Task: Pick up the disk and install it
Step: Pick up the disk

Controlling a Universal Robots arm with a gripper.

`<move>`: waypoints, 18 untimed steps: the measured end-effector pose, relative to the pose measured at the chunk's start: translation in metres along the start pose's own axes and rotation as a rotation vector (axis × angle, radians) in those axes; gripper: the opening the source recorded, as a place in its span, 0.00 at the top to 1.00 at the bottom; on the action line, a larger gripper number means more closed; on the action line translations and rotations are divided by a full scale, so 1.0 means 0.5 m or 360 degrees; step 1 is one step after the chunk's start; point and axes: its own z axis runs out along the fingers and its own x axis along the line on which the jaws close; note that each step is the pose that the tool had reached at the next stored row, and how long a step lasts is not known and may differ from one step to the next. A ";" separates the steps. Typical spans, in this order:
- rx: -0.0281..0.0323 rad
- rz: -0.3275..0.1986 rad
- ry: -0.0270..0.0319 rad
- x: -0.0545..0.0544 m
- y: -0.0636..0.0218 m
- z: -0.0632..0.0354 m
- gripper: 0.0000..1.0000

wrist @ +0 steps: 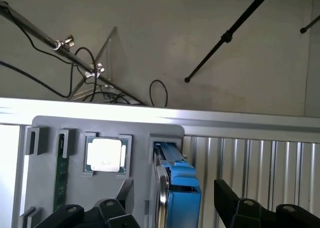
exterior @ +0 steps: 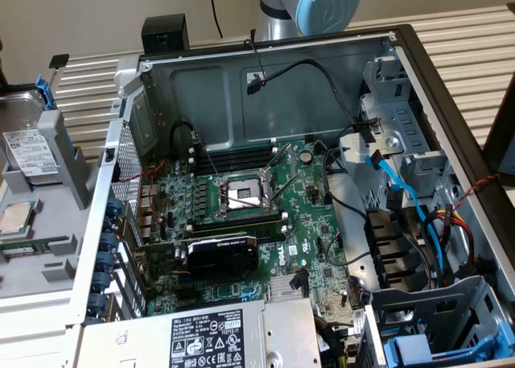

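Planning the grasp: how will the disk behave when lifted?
Metal-cased, the disk is probably rigid and heavy for its size. Its blue carrier is plastic, so may flex. Seated edgewise in the gray holder, it could tip once freed.

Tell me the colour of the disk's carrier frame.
Bright blue. The carrier frame on the disk shows best in the wrist view.

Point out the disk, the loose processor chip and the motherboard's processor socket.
disk (exterior: 30,150), exterior view, on its white label.
processor chip (wrist: 105,154), wrist view, on its metal lid.
processor socket (exterior: 241,195), exterior view, on its centre.
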 end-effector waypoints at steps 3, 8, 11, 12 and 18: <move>0.00003 0.0000 -0.00054 0.000 0.001 0.008 0.26; 0.00007 0.0000 -0.00150 0.001 0.003 0.018 0.26; 0.00013 -0.0001 -0.00293 0.002 0.004 0.020 0.26; 0.00014 -0.0001 -0.00313 0.002 0.005 0.021 0.26; 0.00028 0.0003 -0.00514 0.004 0.010 0.023 0.26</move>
